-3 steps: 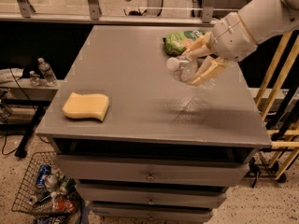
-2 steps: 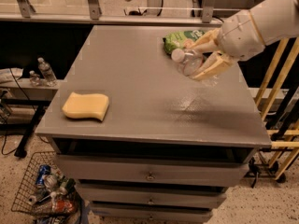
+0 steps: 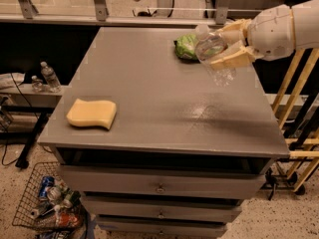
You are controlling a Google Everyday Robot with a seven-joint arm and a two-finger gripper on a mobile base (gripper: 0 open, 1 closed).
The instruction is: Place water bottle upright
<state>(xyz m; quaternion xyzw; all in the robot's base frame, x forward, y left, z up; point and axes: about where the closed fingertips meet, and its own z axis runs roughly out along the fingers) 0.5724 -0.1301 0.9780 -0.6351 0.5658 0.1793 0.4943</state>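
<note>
Now the two tan fingers (image 3: 238,59) are shut around the water bottle (image 3: 210,48), one behind it and one in front of it. They hold it near its middle. The gripper (image 3: 223,46) is up in the air, over the back right corner of the table (image 3: 149,128). The bottle does not touch the table. It leans: its white cap points up and toward the back edge, and its bottom points down toward the front right. The big white arm (image 3: 279,29) comes in from past the right edge.

Just beside the bottle, close to the back edge, lies a green bag (image 3: 185,47). A yellow sponge (image 3: 92,113) sits well apart, near the front left corner. The gray top under the bottle is bare.

I think the step in hand is the carry. The bottle is picked up, but it is not yet standing.

The next move calls for a turn of the wrist, so the bottom faces flat down and the cap points straight up. Then the gripper should go down slowly onto the bare gray spot, away from the green bag and not too near the right edge. The fingers should let go only when the bottom sits flat, because a bottle like this could tip over easily.
</note>
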